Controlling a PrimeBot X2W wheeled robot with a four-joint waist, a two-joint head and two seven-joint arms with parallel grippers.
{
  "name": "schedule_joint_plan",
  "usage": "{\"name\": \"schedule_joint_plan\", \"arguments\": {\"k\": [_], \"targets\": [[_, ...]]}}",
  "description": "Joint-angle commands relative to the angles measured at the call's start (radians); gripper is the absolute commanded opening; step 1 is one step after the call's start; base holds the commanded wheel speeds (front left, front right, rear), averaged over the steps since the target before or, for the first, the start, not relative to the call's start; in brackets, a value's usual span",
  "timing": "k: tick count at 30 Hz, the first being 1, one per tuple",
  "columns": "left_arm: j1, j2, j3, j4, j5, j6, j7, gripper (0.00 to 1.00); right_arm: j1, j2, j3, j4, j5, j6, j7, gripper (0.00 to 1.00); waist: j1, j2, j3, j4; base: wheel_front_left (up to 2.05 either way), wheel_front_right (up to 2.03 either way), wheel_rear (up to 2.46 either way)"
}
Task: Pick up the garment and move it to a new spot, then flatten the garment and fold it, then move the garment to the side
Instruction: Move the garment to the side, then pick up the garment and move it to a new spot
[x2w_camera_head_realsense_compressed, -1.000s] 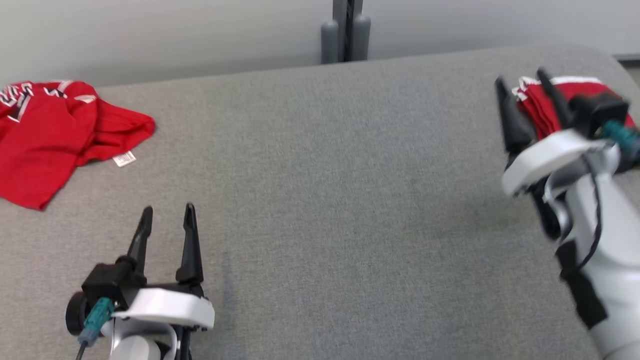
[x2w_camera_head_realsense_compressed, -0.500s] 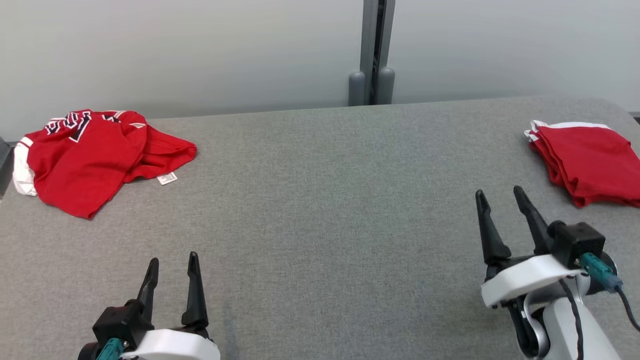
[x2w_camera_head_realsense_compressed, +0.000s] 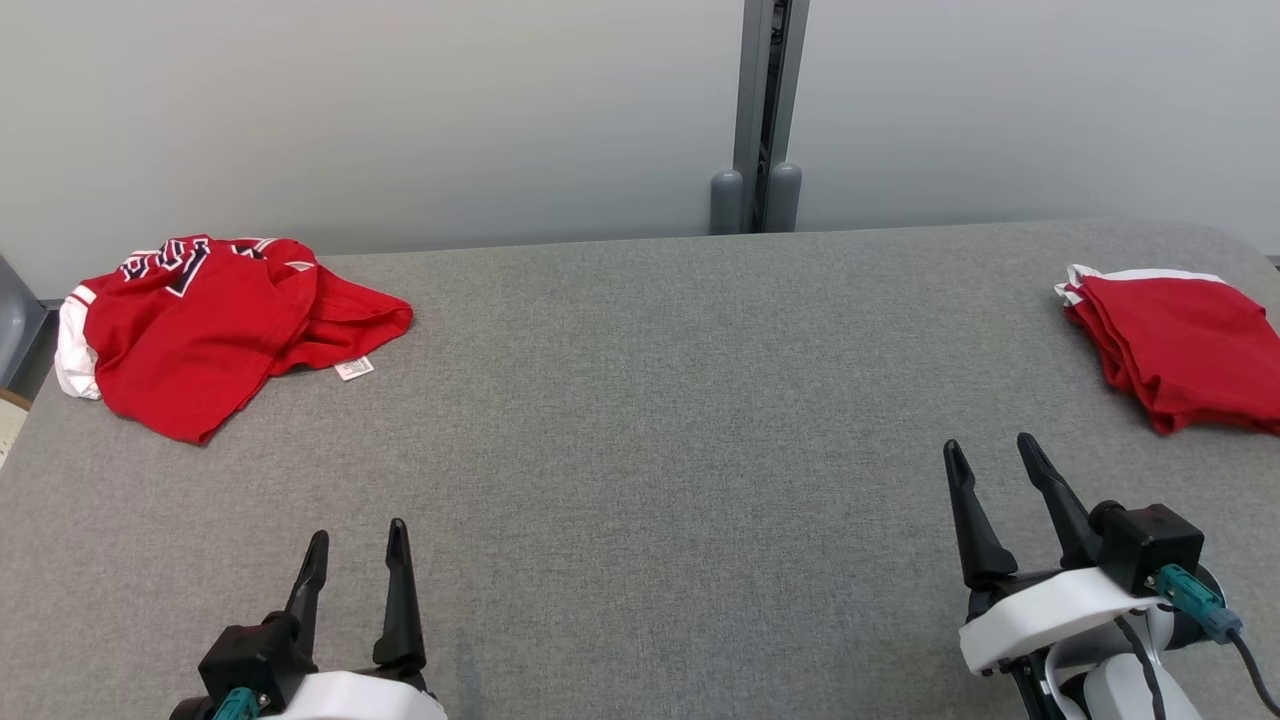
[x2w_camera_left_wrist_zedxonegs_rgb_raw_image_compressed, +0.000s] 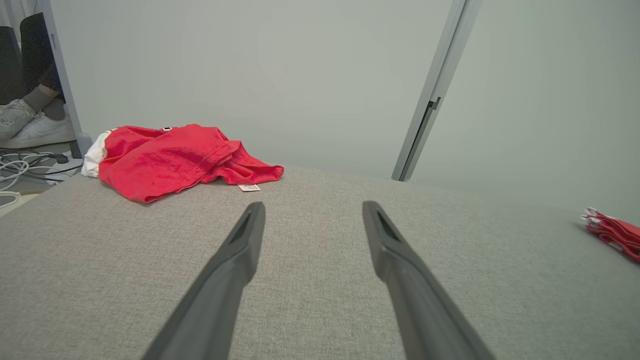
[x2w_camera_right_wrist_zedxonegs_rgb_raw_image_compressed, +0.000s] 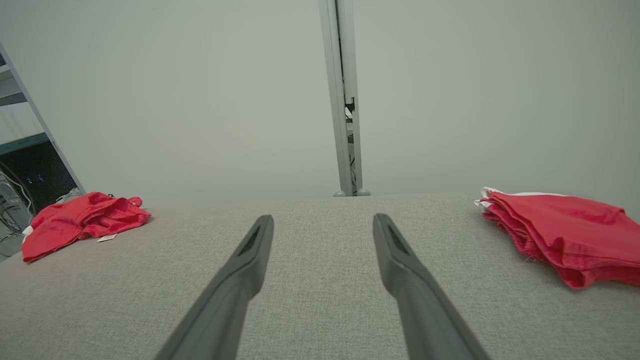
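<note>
One crumpled red garment (x2w_camera_head_realsense_compressed: 200, 330) lies at the tabletop (x2w_camera_head_realsense_compressed: 640, 400)'s far-left corner, beyond the left claw (x2w_camera_head_realsense_compressed: 357, 535); one folded garment (x2w_camera_head_realsense_compressed: 1180, 350) at its right edge, near the right claw (x2w_camera_head_realsense_compressed: 988, 446); both claws wide, empty.

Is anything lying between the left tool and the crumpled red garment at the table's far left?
Nothing visible does. Only bare grey table lies between the open left tool and the crumpled garment.

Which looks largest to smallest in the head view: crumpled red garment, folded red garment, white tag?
1. crumpled red garment
2. folded red garment, cropped by the picture's right edge, so this gap is unsure
3. white tag, clearly smallest
</note>
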Motion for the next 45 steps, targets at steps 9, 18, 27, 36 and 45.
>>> {"name": "schedule_joint_plan", "arguments": {"k": [9,18,27,36,45], "targets": [[0.004,0.001,0.004,0.003,0.012,-0.009,-0.005,1.00,0.013,-0.005,0.003,-0.002,0.011,0.000,0.009,1.00,0.0000,-0.0001,-0.001,0.002,0.00,0.00,0.00],[0.004,-0.001,-0.003,0.004,0.016,-0.010,-0.005,1.00,0.031,-0.004,0.022,-0.010,0.012,0.000,0.015,1.00,0.0000,-0.0001,-0.018,0.053,0.00,0.00,0.00],[0.014,0.005,-0.005,0.002,0.020,-0.014,-0.003,1.00,0.054,-0.004,0.060,-0.020,0.020,0.000,0.017,1.00,0.0000,-0.0001,-0.047,0.202,0.00,0.00,0.00],[0.035,0.032,-0.005,-0.020,0.021,-0.008,0.009,1.00,0.078,-0.004,0.074,-0.023,0.046,0.000,0.013,1.00,0.0000,-0.0001,-0.062,0.422,0.00,0.00,0.00],[0.063,0.037,0.018,-0.062,0.005,0.012,0.008,1.00,0.036,-0.006,0.133,-0.015,0.047,0.000,0.017,1.00,0.0000,-0.0001,-0.036,0.508,0.00,0.00,0.00]]}}
